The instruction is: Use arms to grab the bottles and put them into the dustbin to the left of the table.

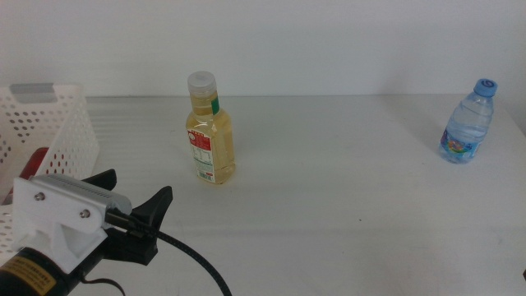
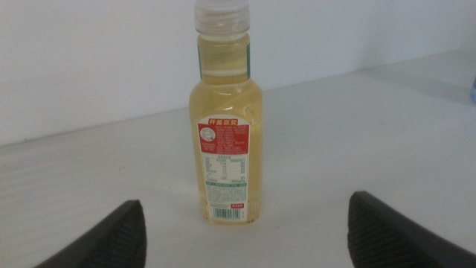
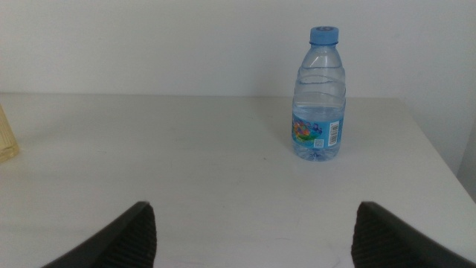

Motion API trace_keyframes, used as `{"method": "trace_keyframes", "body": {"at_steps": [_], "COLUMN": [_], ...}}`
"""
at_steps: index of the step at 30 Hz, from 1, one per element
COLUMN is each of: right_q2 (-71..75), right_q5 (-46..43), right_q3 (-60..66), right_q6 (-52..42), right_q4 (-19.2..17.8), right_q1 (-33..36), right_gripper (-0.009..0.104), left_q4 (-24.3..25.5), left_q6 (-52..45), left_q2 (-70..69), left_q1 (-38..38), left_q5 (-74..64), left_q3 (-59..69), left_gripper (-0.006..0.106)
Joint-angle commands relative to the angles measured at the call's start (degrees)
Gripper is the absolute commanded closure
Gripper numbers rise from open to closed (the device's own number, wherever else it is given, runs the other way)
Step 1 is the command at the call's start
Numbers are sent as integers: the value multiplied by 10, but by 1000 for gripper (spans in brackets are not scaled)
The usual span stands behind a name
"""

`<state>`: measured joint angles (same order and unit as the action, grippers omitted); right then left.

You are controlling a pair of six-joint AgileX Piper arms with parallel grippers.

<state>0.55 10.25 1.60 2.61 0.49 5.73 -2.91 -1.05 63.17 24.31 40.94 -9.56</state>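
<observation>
While jaws gape, yellow bottle (image 2: 225,126) ahead, apart

Yellow-liquid bottle (image 1: 210,129) upright mid-table, blue-capped water bottle (image 1: 469,122) upright far right

The table (image 1: 345,189) is plain white. The tall bottle (image 1: 210,130) holds yellow liquid, has a see-through whitish cap and a red, white and green label. The small bottle (image 1: 468,123) is clear with a blue cap and a bright blue label. The basket (image 1: 49,131) is white, dotted with round holes. Something red (image 1: 33,163) shows inside it.
</observation>
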Motion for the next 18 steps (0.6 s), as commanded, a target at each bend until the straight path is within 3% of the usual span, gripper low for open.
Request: {"method": "trace_keyframes", "body": {"at_steps": [1,11,14,18], "right_q2": [16,16,16,16], "right_q5": [-44,-44,-44,-44], "right_q3": [-5,-5,-5,-5], "right_q6": [-6,-6,-6,-6], "right_q4": [-5,-5,-5,-5], "right_q1": [-3,-3,-3,-3], "right_gripper": [23,23,23,23], "left_q4": [2,3,49,164], "left_q6": [10,18,51,111], "left_q2": [1,144,178,217], "left_q1": [1,-8,-43,-110], "left_q5": [56,229,232,233], "left_q3": [-12,-17,-36,-69], "left_gripper": [13,13,13,13]}}
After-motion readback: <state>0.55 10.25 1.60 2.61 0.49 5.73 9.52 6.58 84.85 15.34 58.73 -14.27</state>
